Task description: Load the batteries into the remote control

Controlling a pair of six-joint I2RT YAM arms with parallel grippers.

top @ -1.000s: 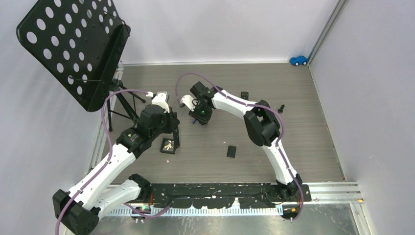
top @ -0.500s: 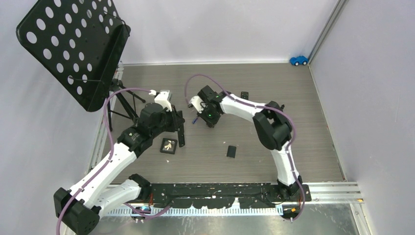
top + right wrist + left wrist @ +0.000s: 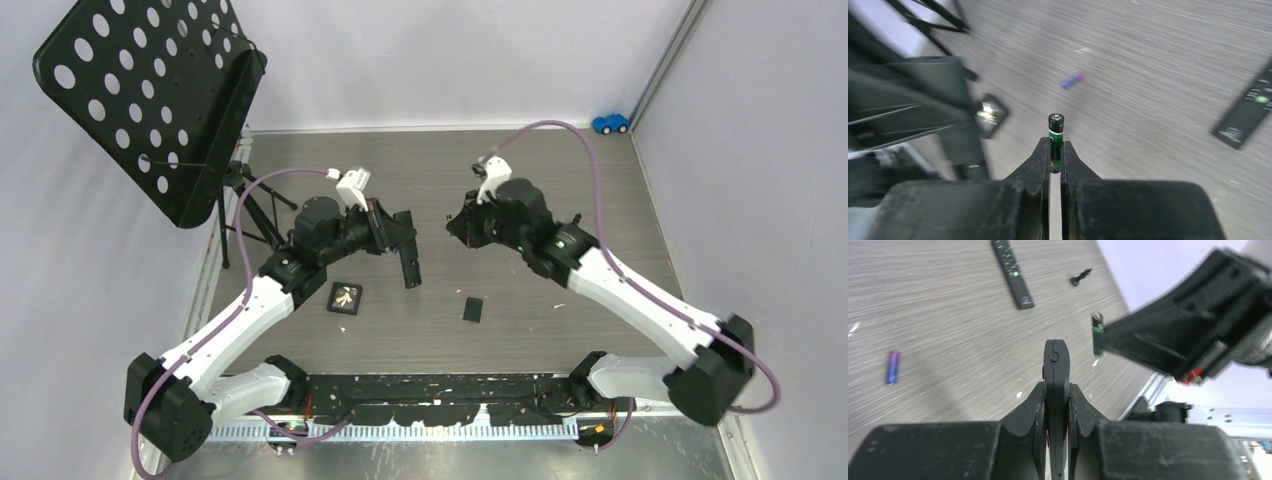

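My left gripper [image 3: 398,240] [image 3: 1056,390] is shut on a black remote control [image 3: 409,260] [image 3: 1056,365], held edge-on above the table's middle. My right gripper [image 3: 462,228] [image 3: 1056,150] faces it from the right and is shut on a dark green battery [image 3: 1056,135] [image 3: 1097,332], which sticks out past the fingertips. The battery's tip and the remote are a short gap apart. A blue-purple battery [image 3: 893,366] [image 3: 1072,79] lies loose on the table.
A second black remote [image 3: 1013,272] [image 3: 1248,112] lies on the far table, near a black chess piece [image 3: 1081,276]. A small black tray [image 3: 344,297] and a black cover plate [image 3: 473,309] lie near the front. A music stand [image 3: 150,100] stands at the left, a blue toy car [image 3: 610,123] in the far corner.
My right gripper closed on the green battery, lifted it off the table and swung right. The left arm carried the remote right and up toward it.
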